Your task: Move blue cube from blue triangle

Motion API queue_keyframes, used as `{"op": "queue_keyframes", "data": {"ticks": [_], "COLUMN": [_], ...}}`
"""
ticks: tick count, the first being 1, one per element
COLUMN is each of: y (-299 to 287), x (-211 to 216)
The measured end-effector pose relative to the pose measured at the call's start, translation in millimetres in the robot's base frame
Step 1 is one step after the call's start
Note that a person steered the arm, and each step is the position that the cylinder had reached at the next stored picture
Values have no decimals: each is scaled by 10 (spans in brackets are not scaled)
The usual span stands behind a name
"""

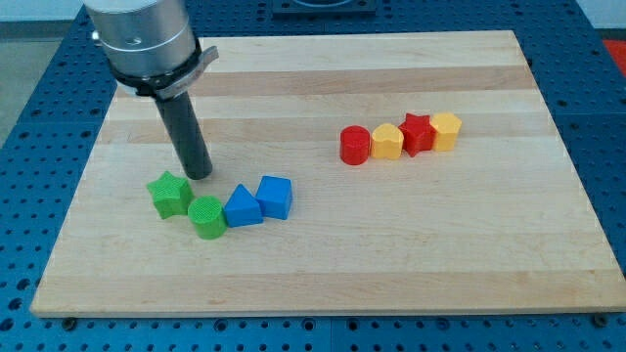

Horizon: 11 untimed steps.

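1. My tip [199, 174] is down on the wooden board [323, 264], toward its left edge, just above the green star block [170, 194] and well short of the blue pair.
2. There are no jaws on this rig to speak of, only the dark rod [186, 132]; its grey housing [142, 39] is cut off at the view's top, so I see none of the arm above it.
3. The blue cube [275, 196] sits around the board's middle from top to bottom, left of centre, with the blue triangle [242, 207] pressed against its left side (touching, as far as I can tell).
4. A green cylinder [206, 216] sits just left of the triangle, beside the green star.
5. Over toward the right edge is a tight row: red cylinder [354, 145], a yellow block [386, 142] (shape hard to read), red star [417, 133], and a second yellow block [445, 130].
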State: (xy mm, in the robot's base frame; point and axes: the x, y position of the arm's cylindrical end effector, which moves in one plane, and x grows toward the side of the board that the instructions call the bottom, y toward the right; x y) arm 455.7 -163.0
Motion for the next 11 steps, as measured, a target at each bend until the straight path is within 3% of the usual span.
{"op": "queue_keyframes", "data": {"ticks": [3,4,6,9,11], "y": [-199,-112,656,769,902], "x": [253,103,56,316,124]}}
